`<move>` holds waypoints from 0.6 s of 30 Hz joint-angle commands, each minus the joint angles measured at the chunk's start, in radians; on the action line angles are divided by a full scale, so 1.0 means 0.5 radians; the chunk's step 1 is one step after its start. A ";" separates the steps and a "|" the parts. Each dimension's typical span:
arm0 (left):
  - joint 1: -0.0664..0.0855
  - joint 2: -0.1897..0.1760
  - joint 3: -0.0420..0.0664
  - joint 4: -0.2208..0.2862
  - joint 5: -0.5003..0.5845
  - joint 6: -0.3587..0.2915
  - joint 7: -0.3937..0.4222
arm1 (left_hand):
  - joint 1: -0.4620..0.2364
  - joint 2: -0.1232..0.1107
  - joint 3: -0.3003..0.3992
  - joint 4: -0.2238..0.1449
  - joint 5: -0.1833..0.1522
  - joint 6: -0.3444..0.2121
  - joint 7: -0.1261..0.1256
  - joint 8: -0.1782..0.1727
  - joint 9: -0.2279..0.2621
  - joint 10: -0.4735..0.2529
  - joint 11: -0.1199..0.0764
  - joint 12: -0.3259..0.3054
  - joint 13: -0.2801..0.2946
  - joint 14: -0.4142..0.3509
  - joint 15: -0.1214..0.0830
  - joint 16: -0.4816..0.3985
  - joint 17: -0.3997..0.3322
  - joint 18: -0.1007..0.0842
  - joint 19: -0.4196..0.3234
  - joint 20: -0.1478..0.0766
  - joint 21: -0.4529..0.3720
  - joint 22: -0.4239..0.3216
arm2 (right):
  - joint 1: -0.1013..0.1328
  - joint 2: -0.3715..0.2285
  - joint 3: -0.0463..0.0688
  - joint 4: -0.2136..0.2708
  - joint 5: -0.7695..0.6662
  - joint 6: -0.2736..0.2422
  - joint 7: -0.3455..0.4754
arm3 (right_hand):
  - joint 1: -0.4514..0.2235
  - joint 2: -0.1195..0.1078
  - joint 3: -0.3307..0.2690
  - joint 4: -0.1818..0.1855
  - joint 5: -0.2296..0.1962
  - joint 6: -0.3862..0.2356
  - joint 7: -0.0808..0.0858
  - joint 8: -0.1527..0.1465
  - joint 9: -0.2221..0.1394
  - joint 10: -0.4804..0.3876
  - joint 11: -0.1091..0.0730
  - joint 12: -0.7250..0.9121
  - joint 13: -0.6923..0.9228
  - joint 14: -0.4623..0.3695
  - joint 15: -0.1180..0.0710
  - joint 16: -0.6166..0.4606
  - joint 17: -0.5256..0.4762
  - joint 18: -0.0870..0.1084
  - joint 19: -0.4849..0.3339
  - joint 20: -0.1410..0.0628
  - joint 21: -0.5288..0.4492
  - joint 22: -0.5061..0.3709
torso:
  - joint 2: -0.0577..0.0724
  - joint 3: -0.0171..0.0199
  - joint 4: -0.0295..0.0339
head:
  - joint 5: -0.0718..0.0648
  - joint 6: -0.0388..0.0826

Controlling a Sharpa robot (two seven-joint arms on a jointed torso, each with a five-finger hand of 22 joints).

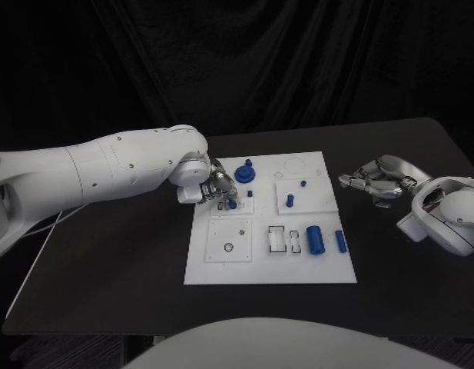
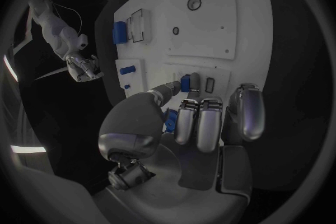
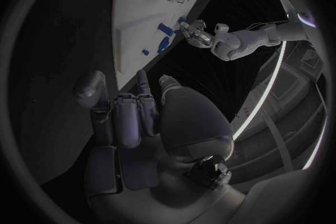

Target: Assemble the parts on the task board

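The task board, a white plate, lies in the middle of the black table with its long axis running near to far, from 6 to 12 o'clock in the head view.

Nearest, at about 5 o'clock on the board, a fat blue cylinder and a slimmer blue bar lie side by side, close but apart, both with their long axes pointing near to far. Just to 9 o'clock of them sit two narrow rectangular slots, and farther that way a square panel with a small ring.

Toward the board's centre a short blue peg stands with its axis near to far in the picture, and a smaller blue piece lies just beyond it.

At 9 o'clock of the centre, the left hand rests over the board's left edge. Its thumb and a finger pinch a small blue part, held just above the board; the remaining fingers lie curled together beside it. Whether the part touches the board cannot be told.

Beyond the hand, at 11 o'clock, a blue knob-shaped part stands on the board.

Off the board at 2 o'clock, the right hand hovers over bare table, fingers curled inward on nothing.
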 commanded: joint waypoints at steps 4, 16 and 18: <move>-0.028 0.008 -0.012 -0.012 -0.004 0.151 -0.033 | -0.040 -0.048 -0.105 0.077 -0.102 -0.022 0.019 -0.089 -0.073 0.208 0.025 0.005 0.525 0.211 0.028 0.005 0.527 0.030 -0.026 0.016 -0.025 0.177 | -0.006 -0.002 0.001 0.000 -0.003 0.035 -0.045 | 0.031 -0.005 -0.004 -0.010 0.016 0.014 0.005 -0.010 -0.004 -0.014 -0.005 -0.011 0.111 0.062 -0.019 -0.010 0.321 0.031 -0.017 -0.001 -0.012 0.237 | -0.001 0.0011 0.003 | -0.003 0.000; -0.034 0.009 -0.012 -0.046 -0.133 0.193 -0.012 | -0.116 -0.089 -0.321 0.228 -0.251 -0.027 0.037 -0.164 -0.130 0.208 0.043 0.005 0.525 0.211 0.044 0.005 0.527 0.034 -0.030 0.033 -0.045 0.179 | -0.007 0.002 0.001 -0.005 -0.003 0.057 -0.057 | 0.087 -0.016 0.009 -0.014 0.082 0.018 0.004 -0.016 -0.008 -0.016 -0.007 -0.014 0.106 0.062 -0.021 -0.012 0.317 0.031 -0.020 -0.003 -0.018 0.236 | -0.001 0.0016 -0.002 | 0.005 0.000; -0.035 0.008 -0.012 -0.046 -0.136 0.191 -0.011 | -0.121 -0.090 -0.348 0.245 -0.273 -0.026 0.038 -0.170 -0.135 0.208 0.044 0.005 0.525 0.211 0.045 0.005 0.527 0.034 -0.028 0.034 -0.045 0.181 | -0.008 0.003 0.001 -0.006 -0.003 0.058 -0.057 | 0.089 -0.016 0.010 -0.013 0.086 0.018 0.004 -0.017 -0.008 -0.016 -0.007 -0.014 0.106 0.062 -0.022 -0.011 0.317 0.031 -0.019 -0.003 -0.017 0.237 | 0.000 0.0021 -0.001 | 0.004 0.000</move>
